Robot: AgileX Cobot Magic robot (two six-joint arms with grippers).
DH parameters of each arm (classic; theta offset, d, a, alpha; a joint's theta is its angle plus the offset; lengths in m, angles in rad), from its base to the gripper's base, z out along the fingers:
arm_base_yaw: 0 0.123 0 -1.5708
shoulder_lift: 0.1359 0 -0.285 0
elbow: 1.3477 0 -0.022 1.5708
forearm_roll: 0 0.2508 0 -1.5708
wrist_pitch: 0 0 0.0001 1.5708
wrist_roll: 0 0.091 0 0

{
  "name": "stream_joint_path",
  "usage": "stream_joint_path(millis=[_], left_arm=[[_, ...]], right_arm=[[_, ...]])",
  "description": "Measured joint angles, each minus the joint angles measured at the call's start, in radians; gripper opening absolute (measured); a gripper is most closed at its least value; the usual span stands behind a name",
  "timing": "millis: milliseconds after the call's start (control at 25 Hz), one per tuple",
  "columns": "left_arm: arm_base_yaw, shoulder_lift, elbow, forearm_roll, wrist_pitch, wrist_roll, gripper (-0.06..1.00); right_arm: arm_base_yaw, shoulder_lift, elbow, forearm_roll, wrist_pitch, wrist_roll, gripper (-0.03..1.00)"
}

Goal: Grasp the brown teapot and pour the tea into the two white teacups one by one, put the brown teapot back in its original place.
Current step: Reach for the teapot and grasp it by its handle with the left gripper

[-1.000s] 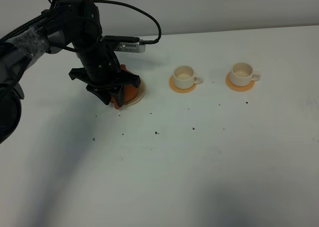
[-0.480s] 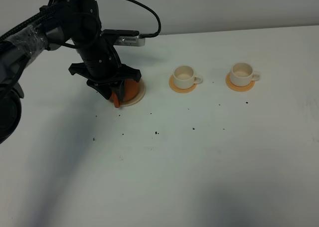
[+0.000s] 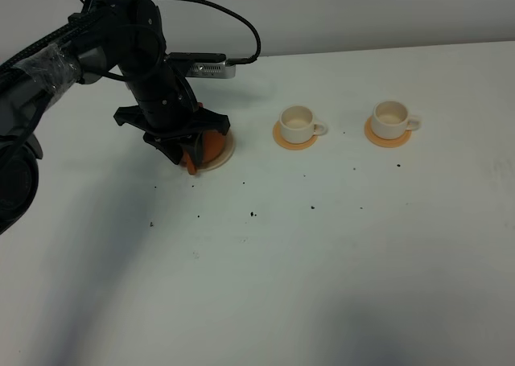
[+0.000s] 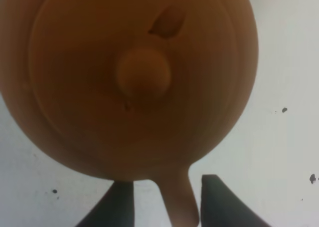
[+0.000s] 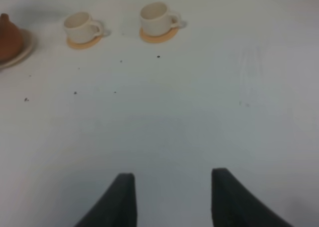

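Note:
The brown teapot (image 4: 134,77) sits on its cream saucer (image 3: 228,147) at the left, mostly hidden under the left arm in the exterior high view. My left gripper (image 4: 169,202) hangs right above the teapot. Its dark fingers (image 4: 119,204) straddle the loop handle (image 4: 180,202), with a small gap showing on each side. Two white teacups (image 3: 297,121) (image 3: 391,117) stand to the right on orange coasters. The tea is hidden. My right gripper (image 5: 172,197) is open over bare table, far from the cups (image 5: 79,26) (image 5: 155,17).
Dark specks (image 3: 253,214) are scattered over the white table in front of the saucer and cups. A silver box with a black cable (image 3: 211,67) rides on the left arm behind the teapot. The table's far edge meets a pale wall.
The left arm has shifted slightly right over the teapot. The teapot and cups have not moved.

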Motion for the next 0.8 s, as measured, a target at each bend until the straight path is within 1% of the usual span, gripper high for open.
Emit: stream_joint_path(millis=[80, 320, 560, 800], left_arm=[[0.0, 0.0, 0.0, 0.0, 0.0, -0.007, 0.29], [-0.001, 0.0, 0.0, 0.003, 0.0, -0.02, 0.12], [-0.001, 0.0, 0.0, 0.009, 0.0, -0.02, 0.12], [-0.001, 0.0, 0.0, 0.019, 0.0, 0.006, 0.12]], right_arm=[[0.0, 0.0, 0.0, 0.0, 0.0, 0.0, 0.37], [0.0, 0.0, 0.0, 0.0, 0.0, 0.0, 0.37], [0.0, 0.0, 0.0, 0.0, 0.0, 0.0, 0.37], [0.0, 0.0, 0.0, 0.0, 0.0, 0.0, 0.37]])
